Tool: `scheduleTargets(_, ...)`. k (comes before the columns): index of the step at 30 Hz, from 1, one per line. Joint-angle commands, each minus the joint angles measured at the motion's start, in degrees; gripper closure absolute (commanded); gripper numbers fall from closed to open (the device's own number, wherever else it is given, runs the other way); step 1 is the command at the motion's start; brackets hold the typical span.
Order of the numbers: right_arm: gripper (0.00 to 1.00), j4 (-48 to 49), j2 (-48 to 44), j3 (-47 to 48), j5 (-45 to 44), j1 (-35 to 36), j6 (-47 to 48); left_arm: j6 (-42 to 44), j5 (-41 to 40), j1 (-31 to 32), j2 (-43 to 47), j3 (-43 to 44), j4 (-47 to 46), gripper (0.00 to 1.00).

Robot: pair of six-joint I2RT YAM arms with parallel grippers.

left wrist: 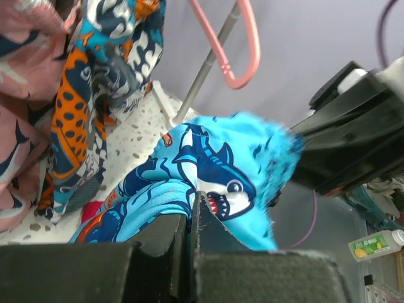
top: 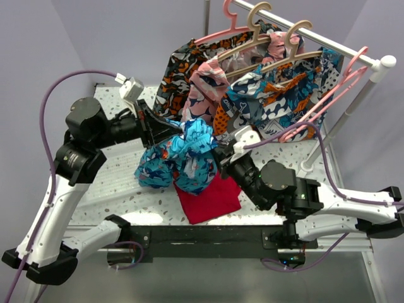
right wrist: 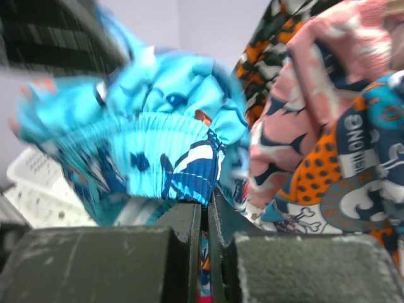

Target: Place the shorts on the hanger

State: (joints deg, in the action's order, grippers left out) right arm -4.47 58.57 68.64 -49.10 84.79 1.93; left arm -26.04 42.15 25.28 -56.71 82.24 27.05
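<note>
The turquoise shorts [top: 183, 156] with a shark print hang bunched between my two grippers, above the table. My left gripper [top: 165, 136] is shut on one edge of the fabric; in the left wrist view its jaws [left wrist: 191, 211] pinch the shorts [left wrist: 221, 164]. My right gripper [top: 218, 154] is shut on the elastic waistband; in the right wrist view its jaws [right wrist: 210, 205] clamp the shorts [right wrist: 170, 145]. The empty pink hanger [top: 334, 88] hangs from the right end of the rail, to the right of and behind both grippers. The rounded end of its arm also shows in the left wrist view [left wrist: 243, 60].
A plain red cloth [top: 208, 199] lies on the speckled table [top: 113, 183] under the shorts. The white clothes rail [top: 315, 35] at the back carries tan wooden hangers [top: 278, 38], another pink hanger [top: 221, 31] and several big-patterned garments [top: 271, 95], close behind the shorts.
</note>
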Motion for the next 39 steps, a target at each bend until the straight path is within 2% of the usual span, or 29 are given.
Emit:
scheduleTargets(1,1.00,-8.34,-0.12,11.32,-8.46,0.02,-4.47,-1.20,-2.86,0.47,-2.70,-4.18,-5.60,0.98)
scheduleTargets(5,1.00,-19.76,2.77,21.33,-11.80,0.02,-5.98,-2.70,-6.98,2.49,-7.62,-10.15,-12.00,0.86)
scheduleTargets(6,1.00,-20.83,4.26,22.49,-12.68,0.02,-5.89,-2.78,-7.69,3.10,-8.59,-10.60,-12.71,0.80)
scheduleTargets(7,1.00,-21.71,5.15,23.54,-13.73,0.02,-5.28,-2.79,-8.74,4.68,-10.25,-10.95,-13.33,0.68)
scheduleTargets(9,1.00,-25.49,8.82,27.58,-18.64,0.02,-4.40,-2.70,-11.73,5.83,-11.23,-11.57,-15.00,0.57)
scheduleTargets(10,1.00,-26.81,10.33,29.25,-20.84,0.02,-3.35,-2.87,-12.52,6.18,-11.75,-11.66,-15.27,0.43)
scheduleTargets(11,1.00,-28.56,11.82,32.05,-27.73,0.02,-2.30,-2.87,-14.53,6.27,-11.76,-11.75,-15.53,0.37)
scheduleTargets(13,1.00,-28.14,15.85,33.74,-34.19,-0.15,3.21,-2.70,-17.61,6.28,-10.19,-11.75,-14.75,0.24)
scheduleTargets(14,1.00,-25.18,16.75,33.75,-36.39,-0.50,5.69,-2.52,-20.94,6.28,-9.31,-11.92,-13.70,0.22)
scheduleTargets(19,1.00,-23.56,18.16,33.84,-37.56,-2.88,8.17,-2.96,-31.15,6.36,0.51,-14.73,-8.33,0.23)
scheduleTargets(21,1.00,-26.10,19.21,34.89,-36.86,-3.58,7.48,-4.18,-34.32,6.45,3.78,-18.68,-6.14,0.27)
scheduleTargets(22,1.00,-28.29,19.74,35.68,-35.20,-4.11,3.82,-4.54,-34.94,6.62,6.67,-20.08,-5.35,0.32)
scheduleTargets(24,1.00,-43.72,22.63,41.28,-29.24,-7.25,-5.57,-5.85,-35.73,7.50,9.23,-25.09,-4.02,0.38)
scheduleTargets(25,1.00,-49.18,23.78,43.75,-25.12,-9.28,-14.33,-6.47,-36.00,9.25,10.81,-26.93,-4.11,0.42)
scheduleTargets(26,1.00,-52.02,24.66,44.55,-18.29,-11.04,-15.63,-7.17,-37.22,10.39,11.26,-30.09,-3.85,0.44)
scheduleTargets(31,1.00,-47.91,23.35,38.15,-14.01,-13.42,-16.86,-14.64,-45.21,22.94,9.70,-37.23,-8.67,0.47)
scheduleTargets(32,1.00,-47.91,23.17,37.45,-13.31,-13.86,-17.22,-16.04,-49.23,24.54,9.08,-38.28,-9.90,0.47)
scheduleTargets(34,1.00,-47.39,22.21,36.66,-12.60,-14.48,-17.58,-21.14,-51.98,27.27,8.46,-40.13,-12.01,0.47)
scheduleTargets(39,1.00,-45.98,20.27,34.81,-10.14,-15.01,-17.75,-30.37,-57.62,28.25,7.49,-45.06,-20.01,0.46)
